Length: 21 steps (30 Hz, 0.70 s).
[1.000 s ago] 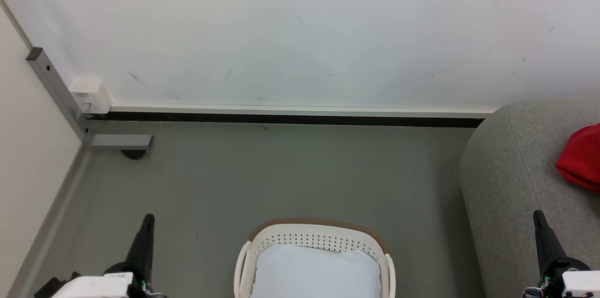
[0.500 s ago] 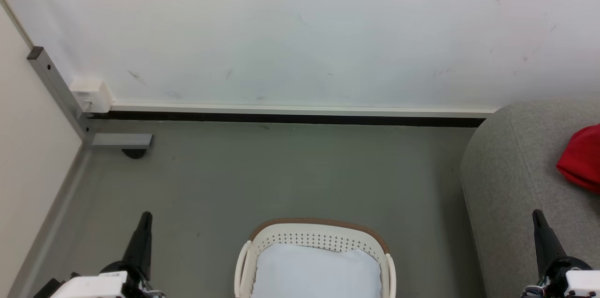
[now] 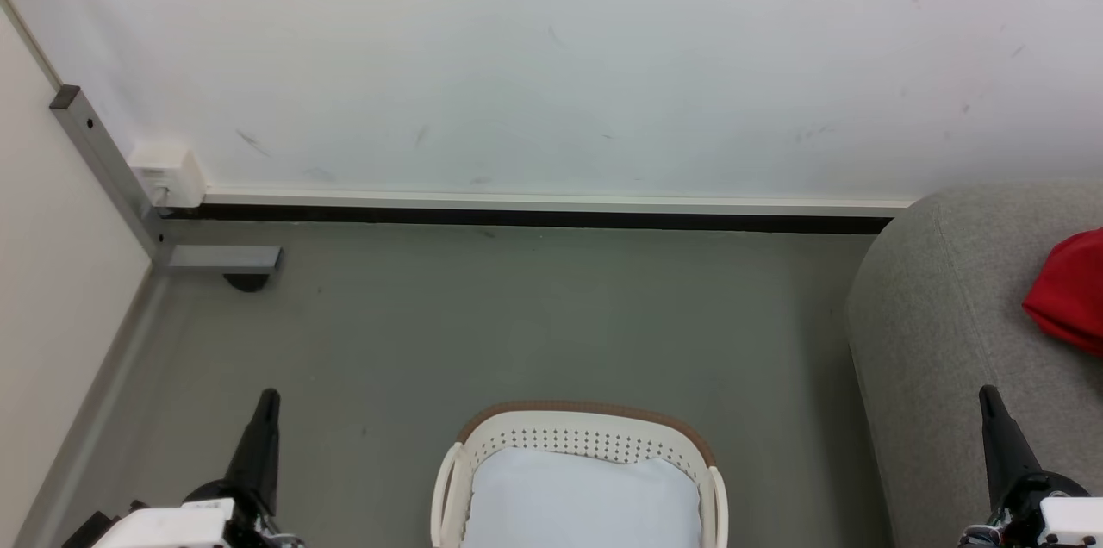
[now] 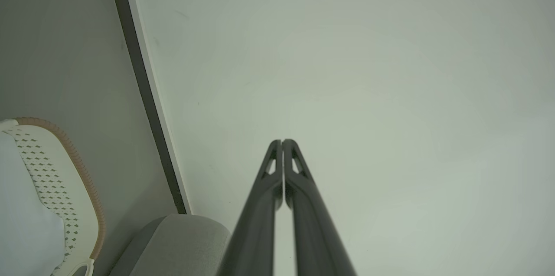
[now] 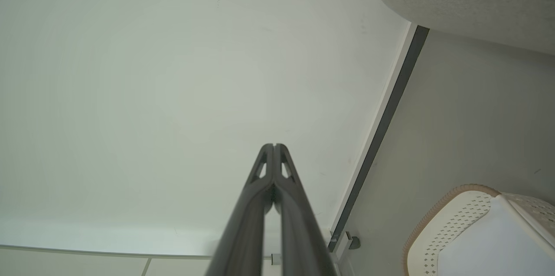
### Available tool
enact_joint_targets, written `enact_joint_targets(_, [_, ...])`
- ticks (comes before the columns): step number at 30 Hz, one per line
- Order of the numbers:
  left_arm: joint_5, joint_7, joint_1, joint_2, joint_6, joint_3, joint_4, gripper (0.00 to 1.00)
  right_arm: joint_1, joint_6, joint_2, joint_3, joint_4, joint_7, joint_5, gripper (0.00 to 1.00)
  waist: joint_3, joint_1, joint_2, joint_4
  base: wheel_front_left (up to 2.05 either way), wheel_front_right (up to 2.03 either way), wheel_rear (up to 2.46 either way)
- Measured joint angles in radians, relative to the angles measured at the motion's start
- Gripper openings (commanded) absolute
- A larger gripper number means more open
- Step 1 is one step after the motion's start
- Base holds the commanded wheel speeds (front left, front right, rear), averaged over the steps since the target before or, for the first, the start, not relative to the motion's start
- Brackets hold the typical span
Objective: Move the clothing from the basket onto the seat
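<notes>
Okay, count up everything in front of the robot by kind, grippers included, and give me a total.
basket: 1
pad, white, in the basket: 1
clothing, red, lying on the seat, cut off by the frame edge: 1
seat, grey: 1
Grippers, left gripper and right gripper, both shut: 2
Total: 6

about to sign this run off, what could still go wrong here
1. The basket shows a white pad, but its near part is cut off, so a garment may sit unseen.
2. The red clothing on the seat runs out of frame; it might hang over an edge and slip.
</notes>
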Motion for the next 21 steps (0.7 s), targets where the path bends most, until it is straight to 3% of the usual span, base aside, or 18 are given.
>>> enact_joint_targets(21, [0.0, 0.0, 0.0, 0.0, 0.0, 0.0, 0.0, 0.0, 0.0, 0.0, 0.001, -0.001, 0.0, 0.0, 0.0, 0.0, 0.0, 0.0, 0.0, 0.0, 0.0, 0.0, 0.0])
